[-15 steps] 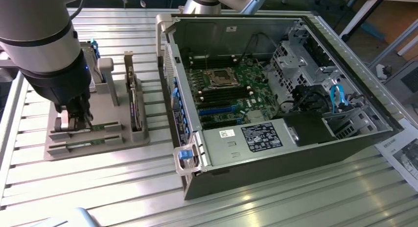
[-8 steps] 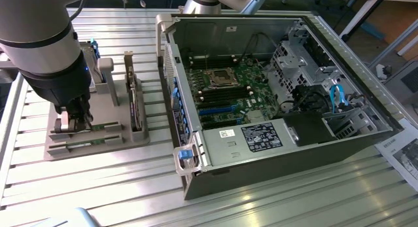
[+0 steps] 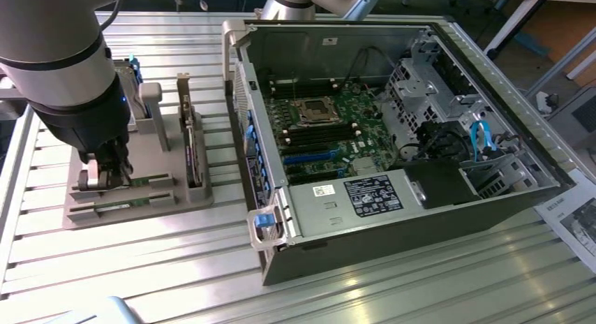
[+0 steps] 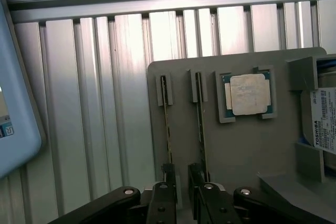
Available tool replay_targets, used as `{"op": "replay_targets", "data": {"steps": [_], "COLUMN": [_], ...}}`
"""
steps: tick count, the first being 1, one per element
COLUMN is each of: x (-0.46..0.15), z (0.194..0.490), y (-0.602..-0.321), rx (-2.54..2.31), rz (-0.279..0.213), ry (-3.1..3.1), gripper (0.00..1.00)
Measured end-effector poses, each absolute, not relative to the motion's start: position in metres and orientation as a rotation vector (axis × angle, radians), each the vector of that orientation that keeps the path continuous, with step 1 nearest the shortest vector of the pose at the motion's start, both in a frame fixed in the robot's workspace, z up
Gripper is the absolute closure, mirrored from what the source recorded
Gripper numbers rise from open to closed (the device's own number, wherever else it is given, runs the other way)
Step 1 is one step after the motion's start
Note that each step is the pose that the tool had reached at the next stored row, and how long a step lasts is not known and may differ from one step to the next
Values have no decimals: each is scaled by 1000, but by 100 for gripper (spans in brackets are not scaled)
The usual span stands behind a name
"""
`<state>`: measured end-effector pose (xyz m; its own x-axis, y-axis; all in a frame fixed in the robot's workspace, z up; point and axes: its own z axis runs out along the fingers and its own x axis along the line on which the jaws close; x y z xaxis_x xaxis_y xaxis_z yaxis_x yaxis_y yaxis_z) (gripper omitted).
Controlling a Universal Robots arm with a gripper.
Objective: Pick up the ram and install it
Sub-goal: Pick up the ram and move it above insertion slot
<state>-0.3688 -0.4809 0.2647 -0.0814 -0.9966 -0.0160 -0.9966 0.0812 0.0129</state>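
Observation:
Two rams stand on edge in parallel slots of the grey holder (image 4: 247,145): one ram (image 4: 167,124) and a second ram (image 4: 200,124) beside it. My gripper (image 4: 182,174) hangs just over their near ends, open with a narrow gap. One fingertip (image 4: 168,172) sits over the first stick and the other over the second, and nothing is between them. In the exterior view the gripper (image 3: 105,177) is low over the holder (image 3: 177,198) at that view's left, above a green ram (image 3: 130,200). The motherboard's memory slots (image 3: 312,132) lie inside the open computer case (image 3: 391,219).
A square silver CPU (image 4: 247,94) and a hard drive (image 4: 323,116) rest in the holder next to the rams. A dark expansion card (image 3: 191,156) stands upright in the holder, on the side nearest the case. A pale blue object (image 4: 16,103) lies on the ribbed metal table (image 3: 139,268).

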Motion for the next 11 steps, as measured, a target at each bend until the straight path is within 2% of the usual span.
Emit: {"op": "replay_targets", "data": {"steps": [11], "x": [-369], "z": [258], "y": [-481], "rx": [-2127], "rz": [32], "ry": [2308], "gripper": [76]}}
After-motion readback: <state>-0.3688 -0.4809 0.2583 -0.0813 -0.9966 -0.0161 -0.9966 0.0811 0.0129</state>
